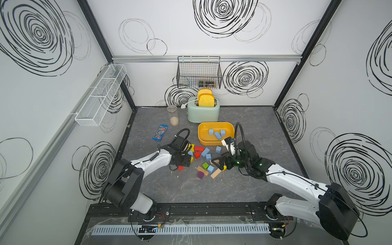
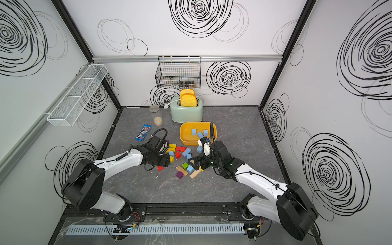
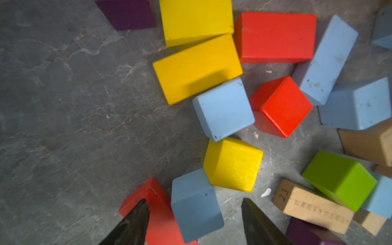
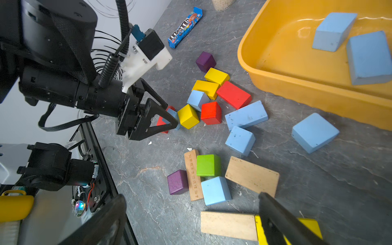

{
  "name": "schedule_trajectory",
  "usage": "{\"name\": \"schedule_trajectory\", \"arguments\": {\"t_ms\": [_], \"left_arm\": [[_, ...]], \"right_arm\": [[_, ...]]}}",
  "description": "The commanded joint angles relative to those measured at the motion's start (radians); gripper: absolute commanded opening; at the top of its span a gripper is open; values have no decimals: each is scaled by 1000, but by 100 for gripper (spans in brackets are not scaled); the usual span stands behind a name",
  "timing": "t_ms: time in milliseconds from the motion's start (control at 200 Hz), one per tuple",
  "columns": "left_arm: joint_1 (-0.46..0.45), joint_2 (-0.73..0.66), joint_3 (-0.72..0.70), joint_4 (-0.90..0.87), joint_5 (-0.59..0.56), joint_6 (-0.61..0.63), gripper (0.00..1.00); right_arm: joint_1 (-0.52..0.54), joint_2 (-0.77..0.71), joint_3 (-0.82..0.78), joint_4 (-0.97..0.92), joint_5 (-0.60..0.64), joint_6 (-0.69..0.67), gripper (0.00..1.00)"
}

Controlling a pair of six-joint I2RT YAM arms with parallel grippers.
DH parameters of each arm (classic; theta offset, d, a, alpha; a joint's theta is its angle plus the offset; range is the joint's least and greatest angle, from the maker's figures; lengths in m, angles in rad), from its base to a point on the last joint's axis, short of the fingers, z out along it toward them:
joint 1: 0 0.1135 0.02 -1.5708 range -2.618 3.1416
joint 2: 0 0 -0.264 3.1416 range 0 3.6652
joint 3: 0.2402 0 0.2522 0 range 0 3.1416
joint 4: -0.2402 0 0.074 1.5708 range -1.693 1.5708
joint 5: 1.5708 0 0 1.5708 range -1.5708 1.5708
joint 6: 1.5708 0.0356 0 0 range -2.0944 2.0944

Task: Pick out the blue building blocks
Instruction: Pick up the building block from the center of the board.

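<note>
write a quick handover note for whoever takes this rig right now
Left gripper: open, jaws either side of a blue cube, not clamped.
Right gripper: open, empty, over a wood plank.
Done: three blue blocks in the yellow tub.
Left: six blue blocks on the table, counting that cube. One lies alone by the tub; the rest are mixed among other colours.

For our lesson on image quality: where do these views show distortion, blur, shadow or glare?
In both top views, wide-angle distortion splays the frame posts outward. In the left wrist view, the left gripper has blurred fingertips, and the blue block between them lies in shadow. In the right wrist view, glare streaks the glossy inside of the yellow tub.
</note>
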Motion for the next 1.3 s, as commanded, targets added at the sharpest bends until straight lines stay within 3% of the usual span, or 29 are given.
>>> {"name": "schedule_trajectory", "arguments": {"t_ms": [0,420,831,1106,1296], "left_arm": [[-12,24,35,1,-18,8,67],[-42,98,94,-14,-30,22,53],[-72,119,98,-41,-79,31,50],[-74,128,98,-44,-90,37,43],[-80,127,97,-54,-99,41,51]], "right_arm": [[-24,10,9,16,-40,-10,98],[-83,24,8,12,-81,-14,98],[-87,29,1,22,-85,-15,98],[-86,29,2,19,-85,-15,98],[-88,29,0,17,-85,-15,98]]}}
